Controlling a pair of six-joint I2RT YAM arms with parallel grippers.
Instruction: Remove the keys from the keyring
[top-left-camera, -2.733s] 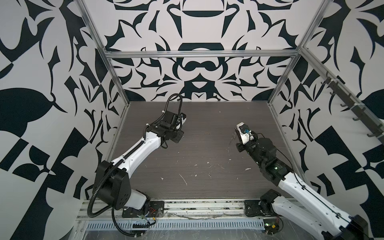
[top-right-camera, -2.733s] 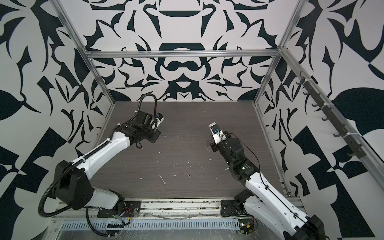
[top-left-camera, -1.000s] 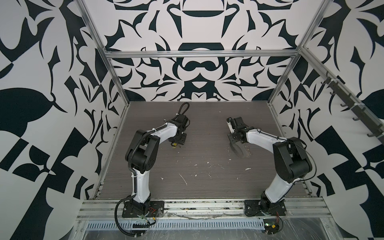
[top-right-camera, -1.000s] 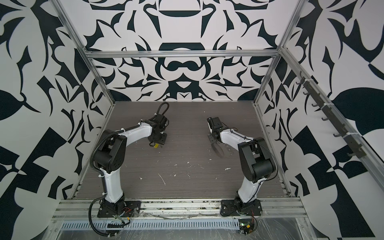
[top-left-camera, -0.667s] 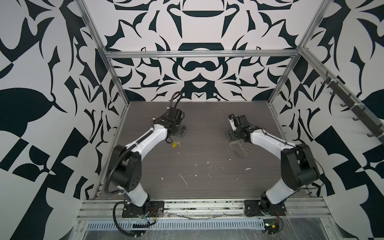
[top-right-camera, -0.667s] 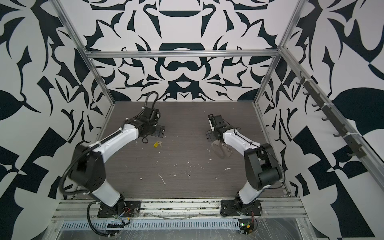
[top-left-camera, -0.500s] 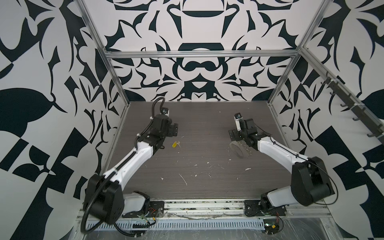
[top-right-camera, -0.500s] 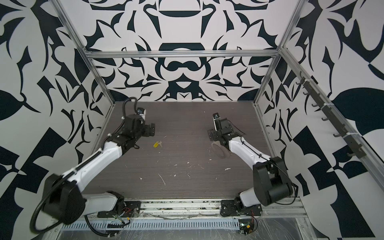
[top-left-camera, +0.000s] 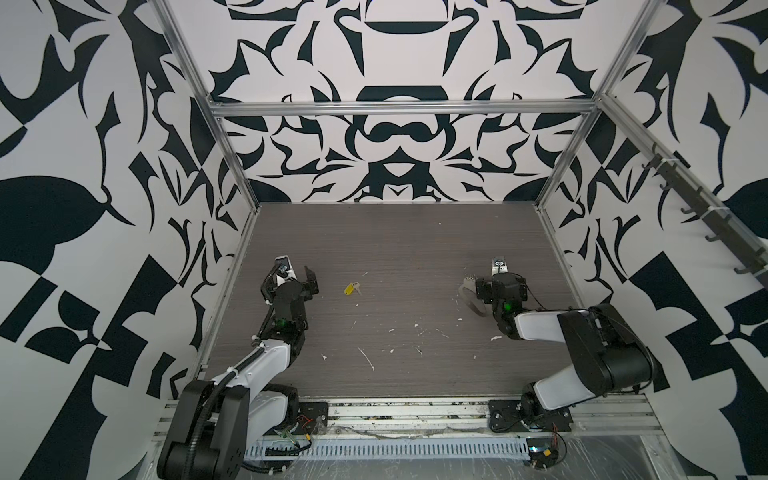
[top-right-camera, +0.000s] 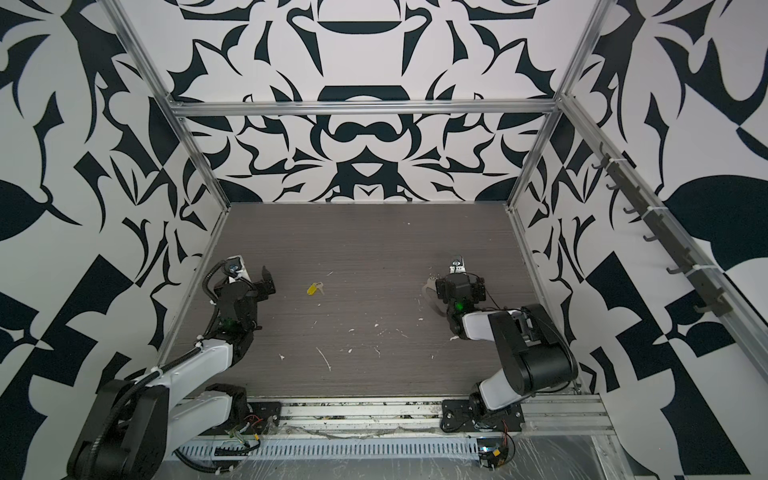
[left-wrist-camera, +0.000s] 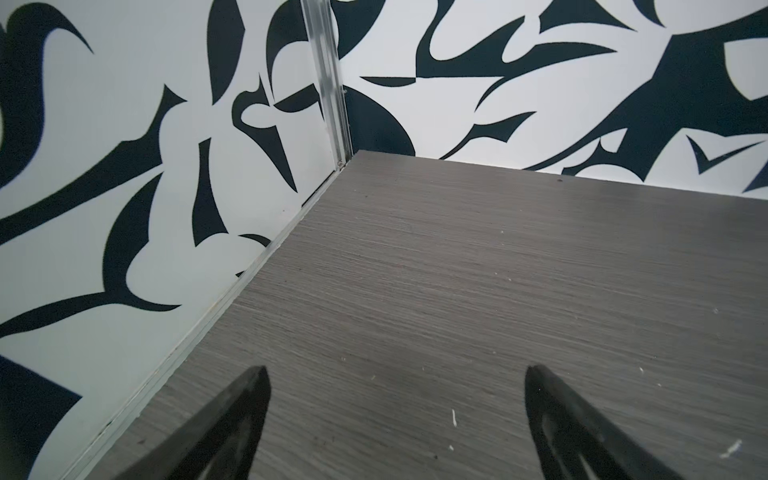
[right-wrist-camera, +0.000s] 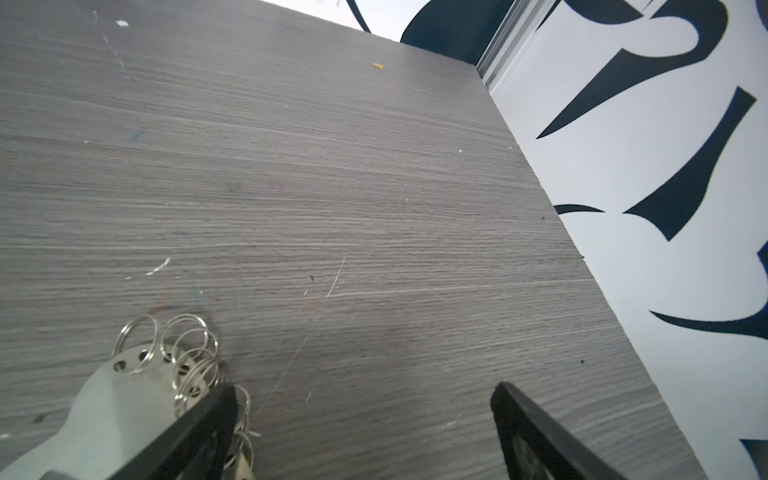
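Both the left gripper (left-wrist-camera: 395, 374) and the right gripper (right-wrist-camera: 365, 390) are now spread and empty, drawn back after release. The keys (top-left-camera: 352, 288) are left on the table (top-left-camera: 395, 249), well apart from the keyring (right-wrist-camera: 133, 374); removal is judged complete.

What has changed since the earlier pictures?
The left pincer and the right pincer came down, opened and drew back toward the front. The left one let go of the keys, now lying apart on the table; the right one let go of the keyring, now lying beside it. Since then keys and keyring have not moved.
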